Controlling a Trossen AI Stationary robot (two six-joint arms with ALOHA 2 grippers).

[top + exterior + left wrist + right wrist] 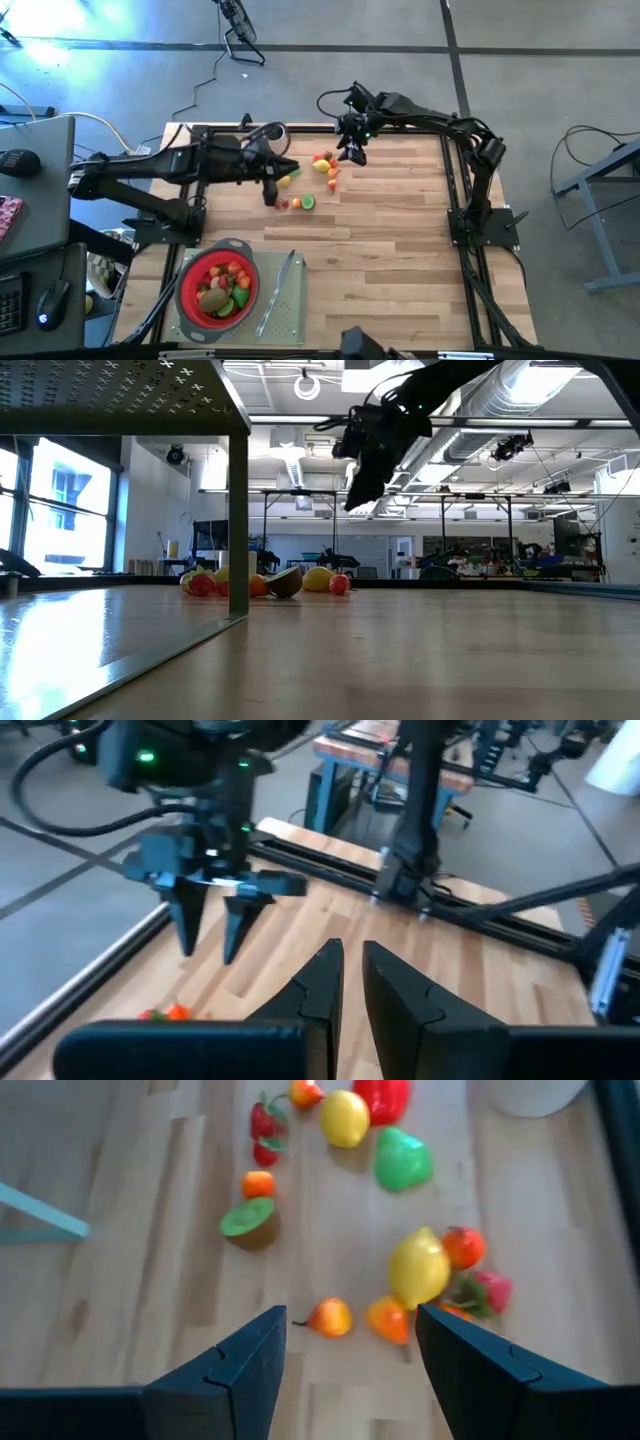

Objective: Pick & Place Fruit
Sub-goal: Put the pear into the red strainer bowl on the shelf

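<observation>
Small toy fruits (322,165) lie loose on the wooden table at its far middle, with a few more (303,201) nearer. My right gripper (350,152) hangs open above them. In its wrist view a small orange pear (330,1318) and an orange fruit (388,1320) lie on the table between its fingers, and a yellow lemon (418,1267) lies just beyond. My left gripper (345,982) is shut with nothing in it. It hovers left of the fruits (290,166) and points toward the right gripper (210,925).
A red strainer bowl (186,290) holding several fruits stands on a grey-green mat (285,320) at the near left, with a slim grey knife (278,292) beside it. Black frame rails (455,190) run along the table's right and far edges. Bare wood lies at the middle and near right.
</observation>
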